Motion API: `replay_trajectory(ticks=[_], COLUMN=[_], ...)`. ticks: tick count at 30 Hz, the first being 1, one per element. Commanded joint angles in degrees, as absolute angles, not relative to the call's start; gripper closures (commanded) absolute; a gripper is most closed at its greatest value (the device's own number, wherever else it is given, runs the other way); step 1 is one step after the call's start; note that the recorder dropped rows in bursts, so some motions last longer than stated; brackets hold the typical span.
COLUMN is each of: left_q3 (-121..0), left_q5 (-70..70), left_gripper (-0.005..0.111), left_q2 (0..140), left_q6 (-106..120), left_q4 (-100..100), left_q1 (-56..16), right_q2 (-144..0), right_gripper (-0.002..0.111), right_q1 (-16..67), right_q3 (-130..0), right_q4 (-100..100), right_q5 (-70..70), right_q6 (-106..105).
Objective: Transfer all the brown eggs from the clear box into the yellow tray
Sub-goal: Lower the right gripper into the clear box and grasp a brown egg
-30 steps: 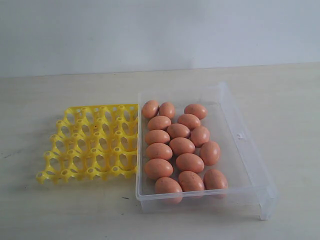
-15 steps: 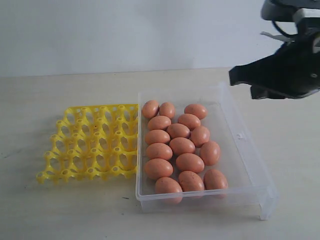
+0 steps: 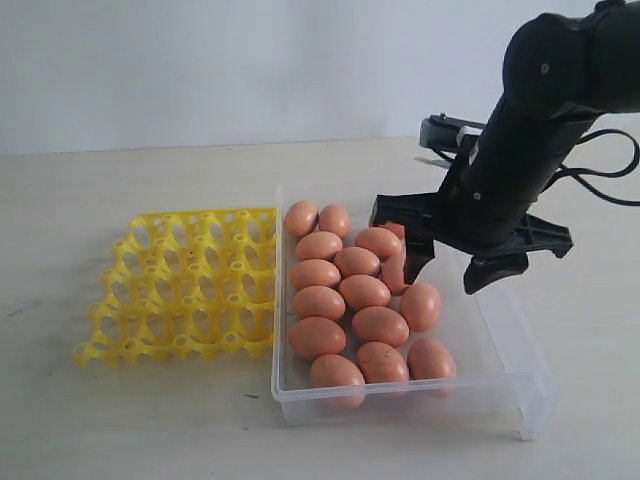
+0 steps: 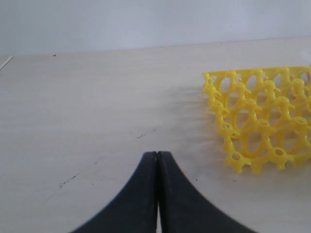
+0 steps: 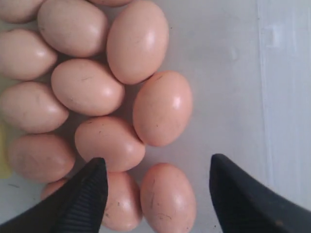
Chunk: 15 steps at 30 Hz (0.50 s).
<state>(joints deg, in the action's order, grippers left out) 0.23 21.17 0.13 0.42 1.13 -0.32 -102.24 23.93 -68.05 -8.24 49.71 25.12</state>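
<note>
— None of the smooth orange-brown oval eggs has left the shallow clear plastic box, as far as we can see. Every cup of the bright yellow lattice egg tray, just beside the box on the pale worktop, is bare.

— So we judge this to be the first pick, at the reach stage?

— We do. Our right end effector hangs over the box with its fingers spread wide and nothing between them. It is above the eggs at the edge of the cluster, next to the box's bare strip.

— And the other arm?

— Our left end effector has its fingers pressed together, empty, over bare worktop near the tray and well apart from the box.

— What does the next move ask of us?

— Going down so the fingers straddle one egg only. In the right wrist view one egg lies between the tips, with a neighbour touching it on one side and open box floor on the other. We would drop one finger onto that open floor, work the other into the narrow gap between shells, then close gently.

— How do the eggs look?

— They lie on their sides, packed shell to shell towards the box wall nearest the tray, slightly glossy with faint dark specks. We expect them to be slippery and fragile, and to roll if nudged.
</note>
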Motion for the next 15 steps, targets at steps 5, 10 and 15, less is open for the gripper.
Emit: replay_trajectory(ticks=[5, 10, 15], left_q3=[0.0, 0.0, 0.0], left_q5=[20.7, 20.7, 20.7], left_gripper=[0.107, 0.107, 0.107], left_q2=[0.0, 0.0, 0.0], left_q6=[0.4, 0.4, 0.4], left_q4=[0.9, 0.9, 0.9], left_q1=[-0.6, -0.6, -0.6], right_q2=[-107.5, -109.6, -110.8], right_gripper=[0.049, 0.049, 0.049], right_q1=[24.0, 24.0, 24.0], right_q3=[-69.1, -69.1, -69.1], right_q4=[-8.5, -7.1, -3.9], right_q5=[44.2, 42.7, 41.6], right_q6=[30.0, 34.1, 36.5])
